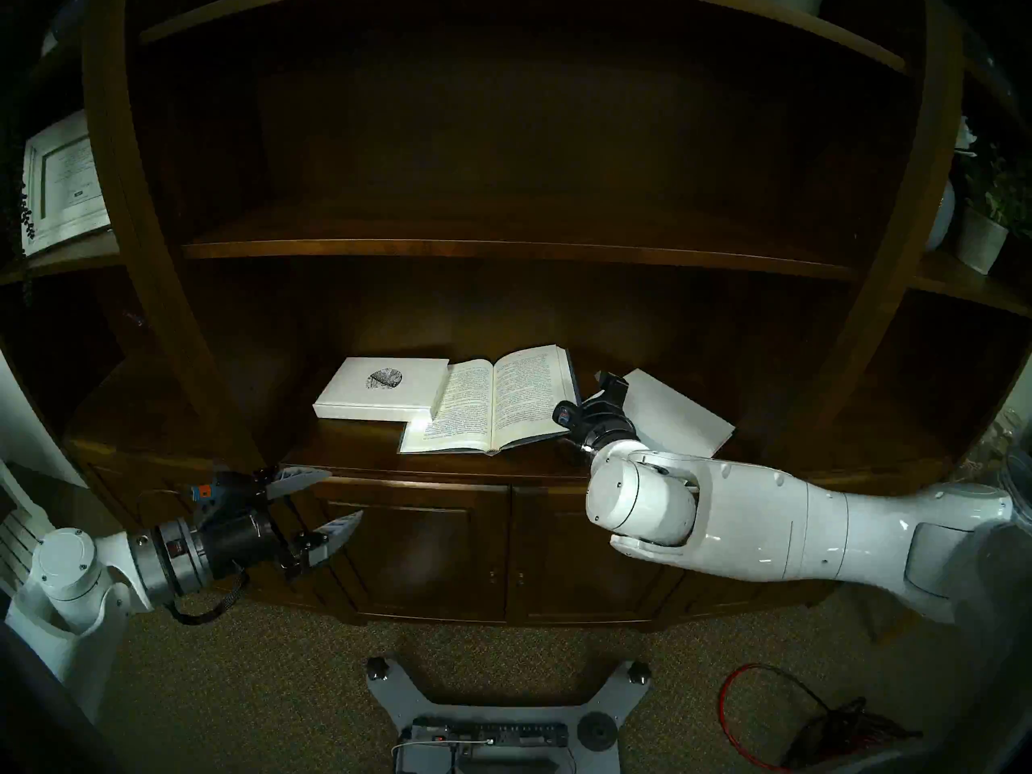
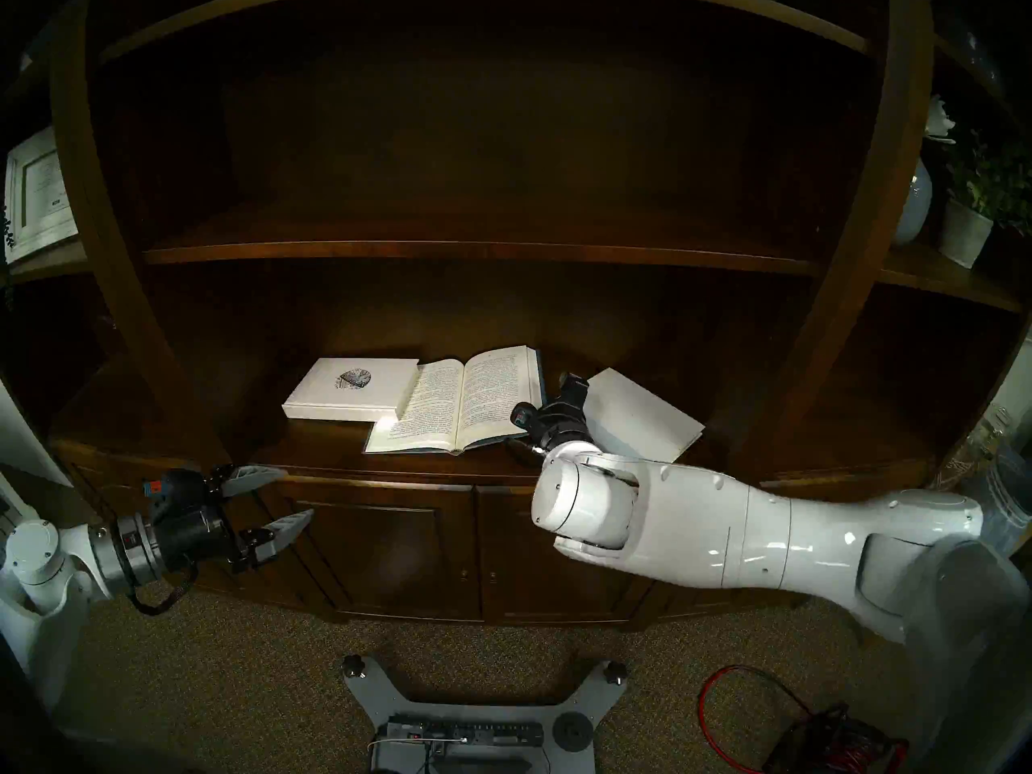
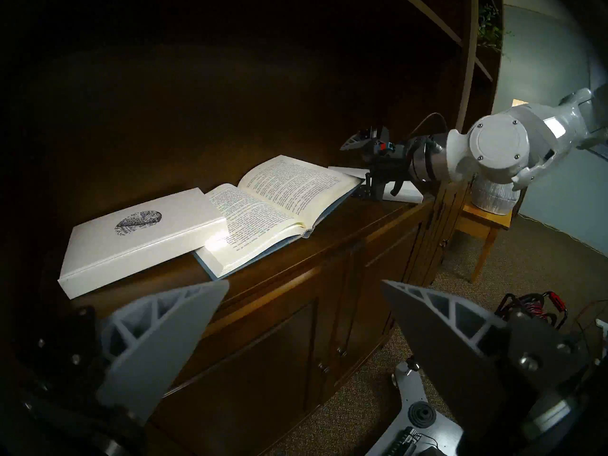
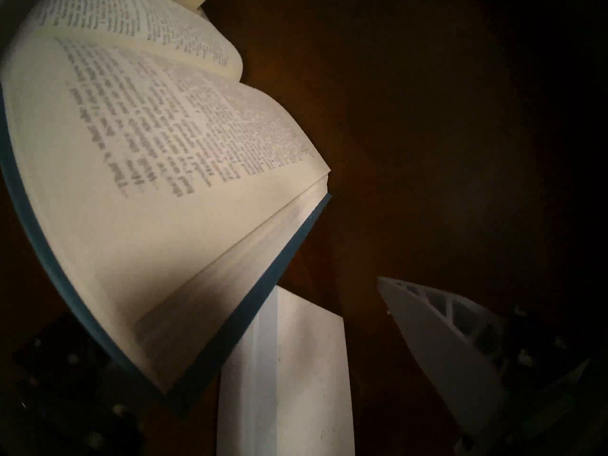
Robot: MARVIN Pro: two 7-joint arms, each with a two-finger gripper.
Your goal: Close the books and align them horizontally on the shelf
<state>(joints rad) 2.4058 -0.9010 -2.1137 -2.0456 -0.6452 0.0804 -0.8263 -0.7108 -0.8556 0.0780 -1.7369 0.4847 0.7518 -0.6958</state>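
Note:
Three books lie on the dark wooden shelf (image 1: 346, 449). The white book with the speckled oval (image 1: 385, 387) is closed at the left, its right edge resting on the open blue book (image 1: 491, 404), which lies pages up. The plain white book (image 1: 675, 410) is closed and angled at the right. My right gripper (image 1: 592, 390) is open between the blue book's right edge and the plain white book. In the right wrist view one finger (image 4: 454, 346) shows; the other is hidden under the blue cover (image 4: 279, 274). My left gripper (image 1: 340, 499) is open and empty, below the shelf's front edge.
A bare shelf board (image 1: 502, 250) runs above the books. Panelled cabinet doors (image 1: 424, 549) are under the shelf. A white-framed picture (image 1: 61, 186) stands far left, a potted plant (image 1: 980, 242) far right. My base (image 1: 502, 717) and a red cable (image 1: 782, 717) are on the carpet.

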